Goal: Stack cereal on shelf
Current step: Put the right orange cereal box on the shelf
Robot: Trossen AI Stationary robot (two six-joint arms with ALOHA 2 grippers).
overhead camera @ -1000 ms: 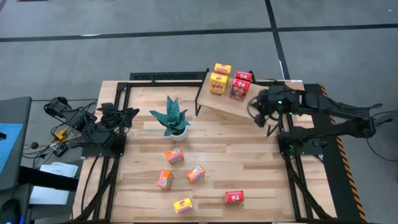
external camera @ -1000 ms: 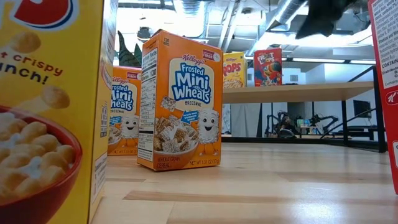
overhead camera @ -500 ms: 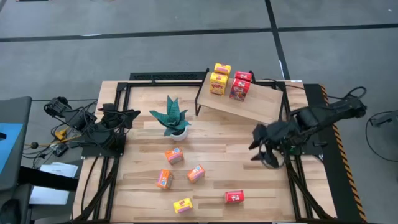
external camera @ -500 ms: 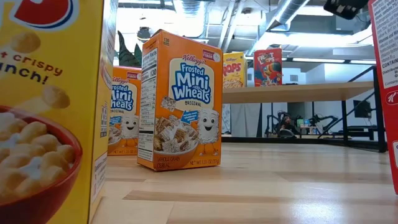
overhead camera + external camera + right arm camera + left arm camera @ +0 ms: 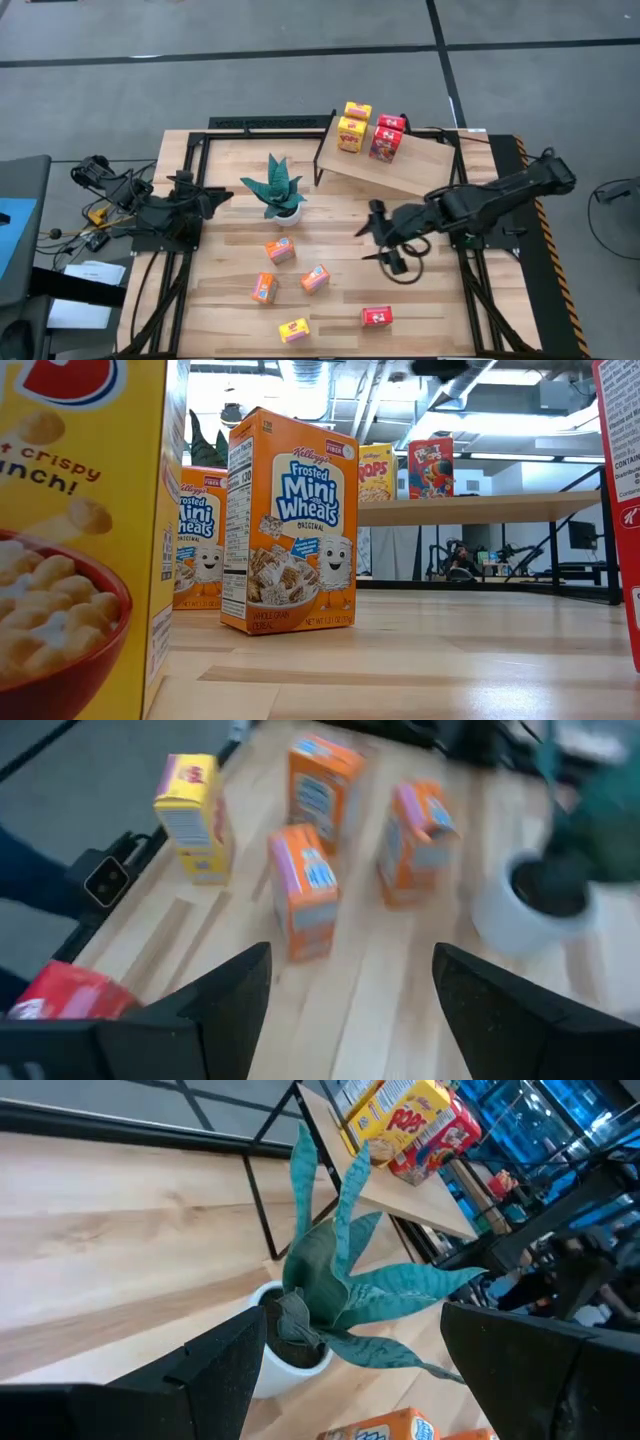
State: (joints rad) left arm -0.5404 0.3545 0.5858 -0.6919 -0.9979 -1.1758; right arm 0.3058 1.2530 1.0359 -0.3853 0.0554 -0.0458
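Note:
The shelf (image 5: pixel 400 165) stands at the table's far right on black legs and bears two yellow cereal boxes (image 5: pixel 353 124) and two red ones (image 5: pixel 387 135). Three orange boxes (image 5: pixel 280 250) (image 5: pixel 315 278) (image 5: pixel 263 288), a yellow one (image 5: pixel 294 329) and a red one (image 5: pixel 377 317) stand on the tabletop. My right gripper (image 5: pixel 378 240) hangs open above the table's middle, right of the orange boxes (image 5: pixel 305 890), holding nothing. My left gripper (image 5: pixel 210 197) waits open at the left, facing the teal plant (image 5: pixel 340 1270).
The teal plant in its white pot (image 5: pixel 277 192) stands left of the shelf, beyond the orange boxes. Bare tabletop lies between the shelf and the red box. Cables and gear lie off the table's left edge (image 5: pixel 100 195). The low view shows the near boxes (image 5: pixel 290 525) close up.
My right gripper has swung away from the shelf's right end, going toward the table's near edge and then left, and has sunk a little; it now hangs over the table's middle. No box has moved.

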